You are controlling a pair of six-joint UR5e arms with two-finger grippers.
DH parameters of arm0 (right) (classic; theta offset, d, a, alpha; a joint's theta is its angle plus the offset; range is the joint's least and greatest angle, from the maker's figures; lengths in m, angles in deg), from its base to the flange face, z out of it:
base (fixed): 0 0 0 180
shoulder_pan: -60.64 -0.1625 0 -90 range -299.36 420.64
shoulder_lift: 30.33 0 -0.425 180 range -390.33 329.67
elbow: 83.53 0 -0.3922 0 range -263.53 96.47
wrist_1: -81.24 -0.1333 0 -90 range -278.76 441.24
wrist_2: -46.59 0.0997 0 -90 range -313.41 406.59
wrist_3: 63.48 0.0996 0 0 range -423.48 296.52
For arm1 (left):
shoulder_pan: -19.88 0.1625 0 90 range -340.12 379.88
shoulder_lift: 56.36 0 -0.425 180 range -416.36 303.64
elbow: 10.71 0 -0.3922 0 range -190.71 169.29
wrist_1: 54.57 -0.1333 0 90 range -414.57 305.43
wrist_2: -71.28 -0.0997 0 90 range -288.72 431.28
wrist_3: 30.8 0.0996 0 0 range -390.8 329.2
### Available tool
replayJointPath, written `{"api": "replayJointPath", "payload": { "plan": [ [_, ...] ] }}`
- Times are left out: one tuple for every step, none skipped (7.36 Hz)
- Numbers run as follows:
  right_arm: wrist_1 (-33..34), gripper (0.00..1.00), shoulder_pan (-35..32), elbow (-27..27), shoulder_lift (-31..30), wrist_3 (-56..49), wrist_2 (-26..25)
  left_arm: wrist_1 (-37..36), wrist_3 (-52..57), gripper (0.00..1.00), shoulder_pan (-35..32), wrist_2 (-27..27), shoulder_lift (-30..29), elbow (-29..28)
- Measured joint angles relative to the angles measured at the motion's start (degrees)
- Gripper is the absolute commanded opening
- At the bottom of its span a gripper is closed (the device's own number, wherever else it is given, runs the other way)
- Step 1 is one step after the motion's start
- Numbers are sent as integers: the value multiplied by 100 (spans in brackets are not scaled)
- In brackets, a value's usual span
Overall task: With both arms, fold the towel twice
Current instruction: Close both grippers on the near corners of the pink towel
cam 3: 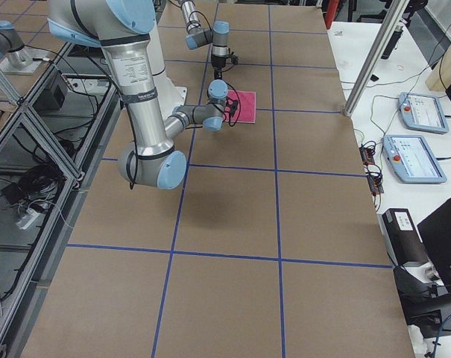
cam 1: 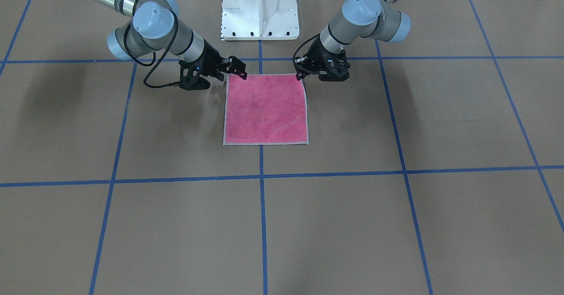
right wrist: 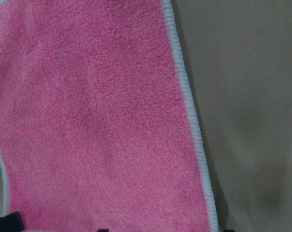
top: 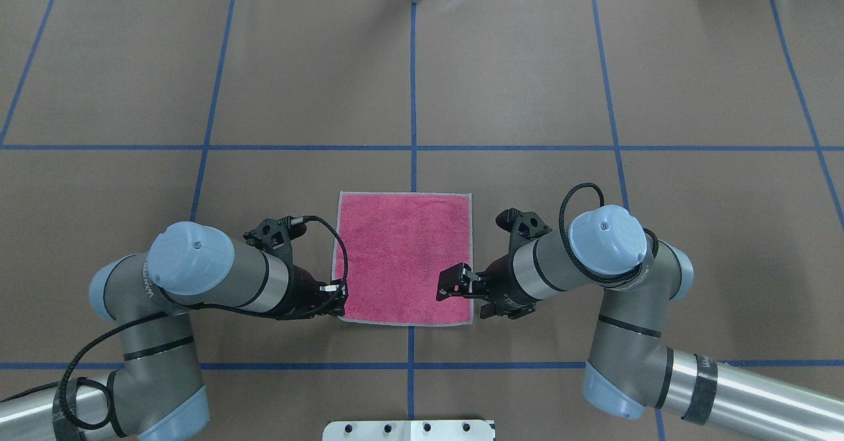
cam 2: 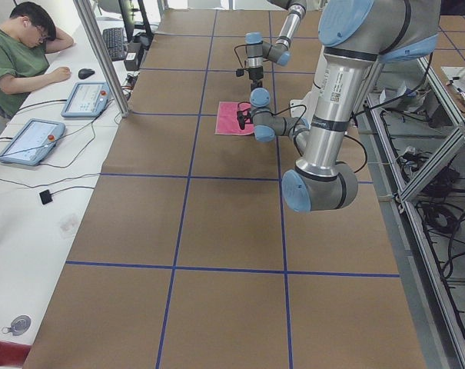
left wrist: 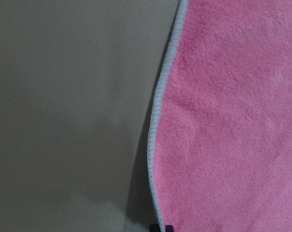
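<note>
The pink towel point(right wrist: 92, 121), grey-edged, covers the view's left, with brown table point(right wrist: 252, 96) to its right.

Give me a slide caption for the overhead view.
Left pincer and right pincer poised near the robot-side corners of a flat pink towel.

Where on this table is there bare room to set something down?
Bare: the table beyond the towel, and the outer squares past each arm. Crowded: the towel's two near corners, where the left gripper and right gripper sit, back to the pedestal base.
</note>
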Motion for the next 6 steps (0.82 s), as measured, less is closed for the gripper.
{"api": "replayJointPath", "payload": {
  "plan": [
    [0, 48, 8, 4, -3, 9, 3, 0, 0, 0, 0, 0, 0, -1],
    [0, 48, 20, 4, -16, 12, 4, 0, 0, 0, 0, 0, -1, -5],
    [-2, 51, 26, 0, -30, 14, 7, 0, 0, 0, 0, 0, -4, -6],
    [-8, 63, 24, -14, -42, 13, 14, 0, 0, 0, 0, 0, -7, -3],
    [-16, 79, 16, -38, -49, 9, 26, 0, 0, 0, 0, 0, -8, -1],
    [-22, 81, -1, -77, -54, 7, 37, 0, 0, 0, 0, 0, -8, 0]
  ]
}}
